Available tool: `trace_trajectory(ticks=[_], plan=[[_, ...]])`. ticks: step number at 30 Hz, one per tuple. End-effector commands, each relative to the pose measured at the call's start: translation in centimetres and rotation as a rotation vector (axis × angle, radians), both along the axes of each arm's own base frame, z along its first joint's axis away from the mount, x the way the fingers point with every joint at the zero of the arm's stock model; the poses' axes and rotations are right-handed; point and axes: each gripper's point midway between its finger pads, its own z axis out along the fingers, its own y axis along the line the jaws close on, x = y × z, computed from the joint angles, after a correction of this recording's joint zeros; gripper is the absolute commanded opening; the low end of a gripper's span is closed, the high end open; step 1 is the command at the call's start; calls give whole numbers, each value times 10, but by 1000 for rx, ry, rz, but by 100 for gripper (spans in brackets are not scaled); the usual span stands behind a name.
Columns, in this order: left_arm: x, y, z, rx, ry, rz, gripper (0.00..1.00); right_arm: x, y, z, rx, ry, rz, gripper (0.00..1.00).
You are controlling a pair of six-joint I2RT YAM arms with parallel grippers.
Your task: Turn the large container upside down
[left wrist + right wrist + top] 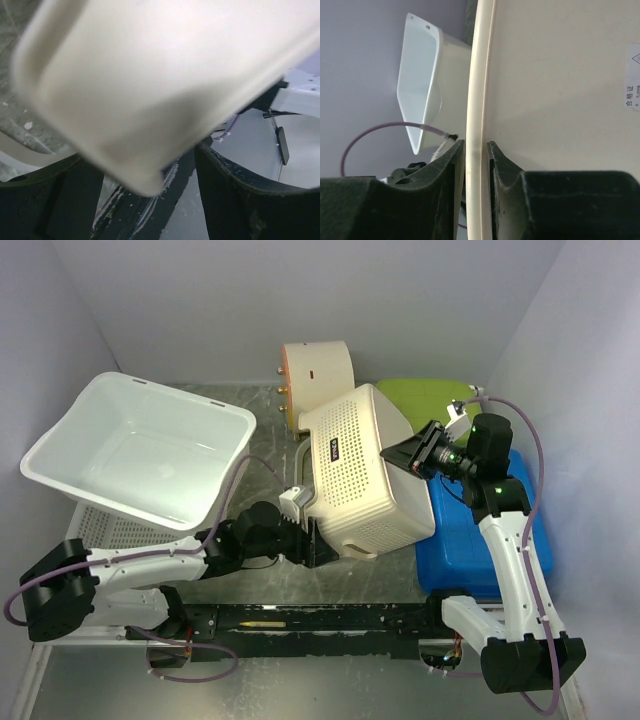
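The large container [365, 475] is a cream perforated bin, tipped up on its side in the middle of the table with a perforated, labelled side facing the camera. My right gripper [400, 455] holds its upper right edge. In the right wrist view the cream rim [479, 100] runs straight between the two fingers, and that gripper [476, 150] is shut on it. My left gripper [312, 540] sits at the bin's lower left corner. In the left wrist view its jaws stand wide apart, and the bin's rounded corner [150, 90] hangs blurred just above them, gripped by neither finger.
A white tub [140, 455] rests tilted on a perforated basket [105, 530] at the left. A blue box [480, 550] lies under the right arm. A green lid [425, 398] and a cream round container [315, 370] stand at the back. Walls enclose three sides.
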Motion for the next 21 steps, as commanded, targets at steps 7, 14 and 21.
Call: trace_trajectory(ticks=[7, 14, 21], plan=[[0, 10, 81, 50, -193, -11, 82, 7, -1, 7, -38, -47, 0, 25], [24, 35, 142, 22, -285, 162, 85, 9, -1, 1, -35, -36, 1, 25], [43, 35, 174, -28, -273, 292, 94, 9, -1, 1, -38, -39, 1, 26]])
